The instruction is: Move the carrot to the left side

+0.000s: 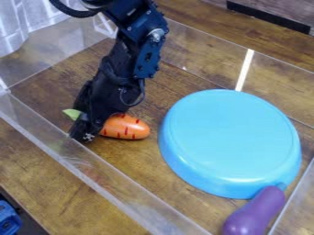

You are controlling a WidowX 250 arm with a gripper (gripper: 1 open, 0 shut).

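Carrot beneath my end effector, beside a blue plate

My end effector (pixel 91 124) is lowered over the carrot (pixel 125 127) inside a clear-walled enclosure on a brown wooden bench (pixel 185 87). The carrot lies on its side, its orange body pointing toward the blue plate (pixel 229 142) and its light-green leafy top (pixel 72 115) showing on the far side of my fingers. Dark marks cross the orange surface. My dark, bulky arm (pixel 128 46) enters from the upper part of the view and slopes down to the carrot, covering part of it near the leaves. I cannot tell whether my fingers are spread or closed, nor whether they grip the carrot, because their tips are dark and partly hidden.

The blue plate, round and much larger than the carrot, lies to the right in the view, apart from the carrot. A purple eggplant (pixel 254 213) lies at the plate's lower right edge in the view, its narrow end meeting the rim. The transparent wall (pixel 92 170) runs diagonally past the near side of the carrot. A white strip (pixel 245 70) shows beyond the plate. At the lower left corner of the view is a blue object (pixel 9 218), cut off by the frame.
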